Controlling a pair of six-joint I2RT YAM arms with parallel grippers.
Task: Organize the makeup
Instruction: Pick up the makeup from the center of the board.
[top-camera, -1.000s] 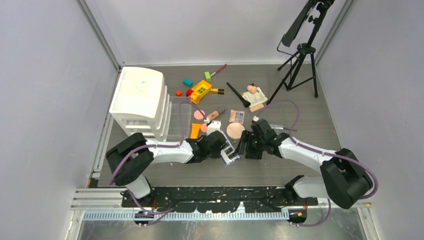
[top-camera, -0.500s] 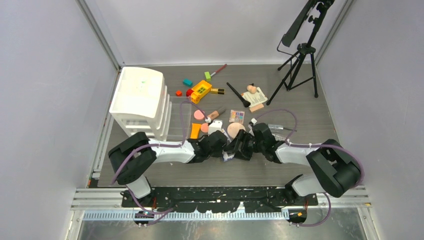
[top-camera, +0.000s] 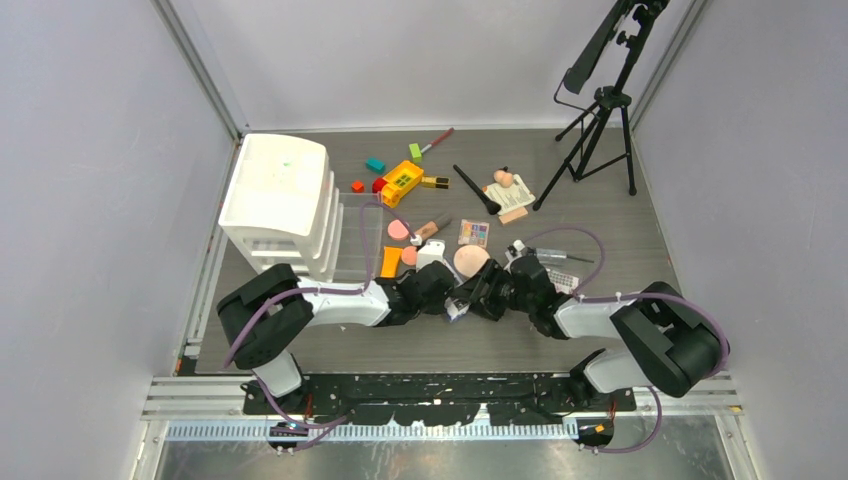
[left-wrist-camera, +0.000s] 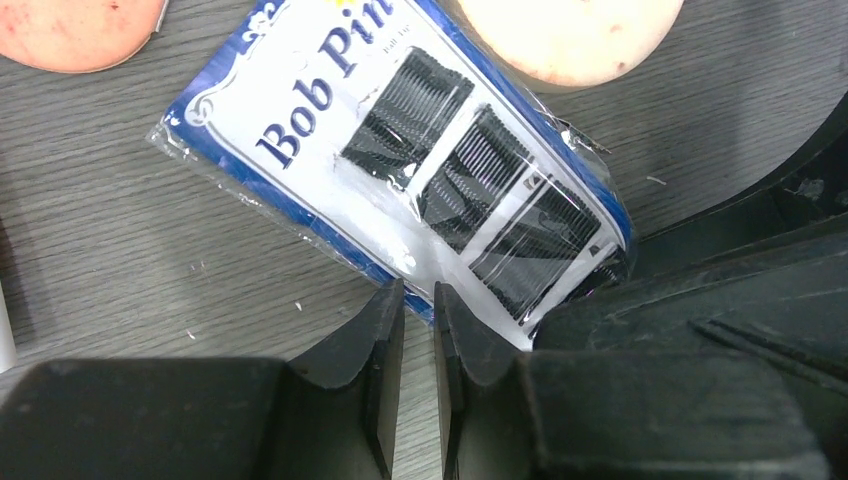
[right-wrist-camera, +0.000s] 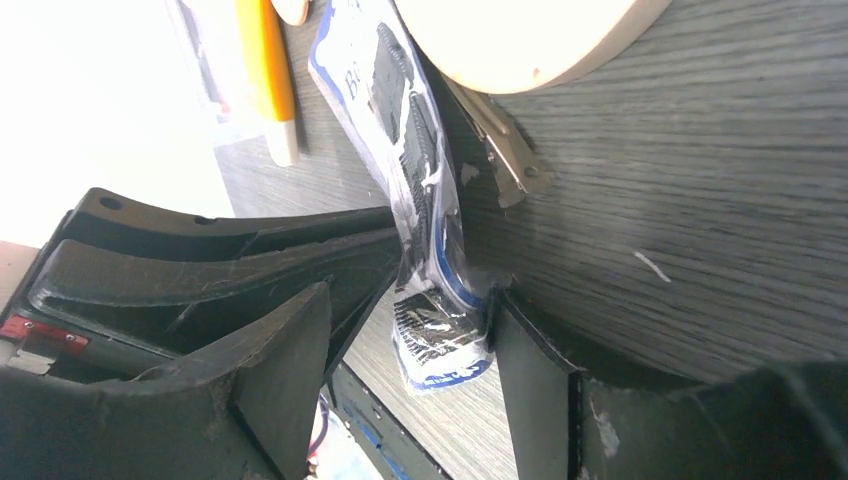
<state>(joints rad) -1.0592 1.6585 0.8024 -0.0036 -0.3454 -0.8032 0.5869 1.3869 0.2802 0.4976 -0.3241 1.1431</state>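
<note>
Blue-edged bobby pin packet, right end effector moved closer

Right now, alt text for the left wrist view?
A plastic-wrapped blue-and-white bob pins packet fills the view over the grey wood-grain table, its near edge at the tips of the almost closed left pincer. A round pale peach compact peeks in above.
</note>
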